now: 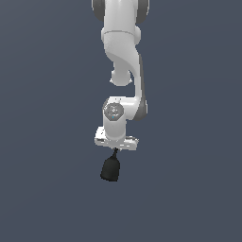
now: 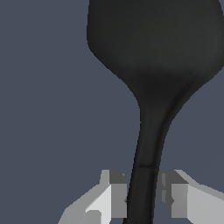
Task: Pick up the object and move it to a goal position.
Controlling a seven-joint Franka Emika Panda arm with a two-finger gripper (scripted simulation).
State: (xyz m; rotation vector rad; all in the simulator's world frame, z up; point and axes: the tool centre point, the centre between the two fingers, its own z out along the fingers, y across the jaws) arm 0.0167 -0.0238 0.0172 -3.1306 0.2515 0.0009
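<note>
Gripper [image 2: 142, 197]: white, fingers [image 2: 114, 194] clamped on either side of a thin dark stem. Object [image 2: 153, 52]: matte black, stem between the fingers, bulbous head beyond them. Exterior view: object [image 1: 110, 168] hangs just below the gripper [image 1: 115, 150], against plain grey-blue backdrop.

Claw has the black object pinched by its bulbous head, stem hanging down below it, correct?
Not quite. The wrist view shows the claw around the thin stem of the black object; the bulbous head is the part hanging below the claw, as the exterior view confirms.
</note>
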